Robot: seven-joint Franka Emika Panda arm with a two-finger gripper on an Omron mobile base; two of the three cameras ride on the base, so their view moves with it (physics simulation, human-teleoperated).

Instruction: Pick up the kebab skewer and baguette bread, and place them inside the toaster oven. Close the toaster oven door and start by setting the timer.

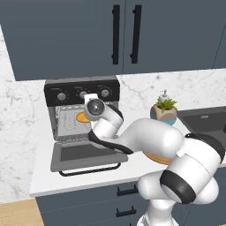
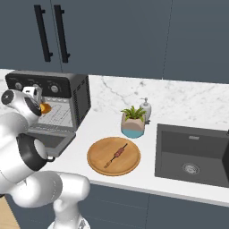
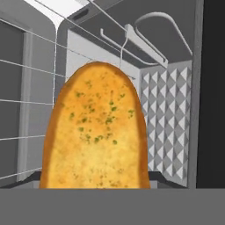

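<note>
The toaster oven (image 1: 81, 88) stands at the back left of the counter with its door (image 1: 88, 154) dropped flat in front. My gripper (image 1: 87, 115) reaches into the oven mouth, shut on the baguette bread (image 3: 96, 132). In the hand view the golden, herb-flecked loaf rises close before the wire racks and hides my fingertips. From the base views only an orange end of the baguette bread (image 1: 81, 117) shows beside the hand. The kebab skewer (image 2: 117, 154) lies on a round wooden plate (image 2: 96, 163) to the right of the oven.
A potted plant (image 2: 133, 123) and a soap dispenser (image 2: 145, 108) stand behind the plate. A dark sink (image 2: 192, 154) is set into the counter at the right. Dark wall cabinets hang above the oven.
</note>
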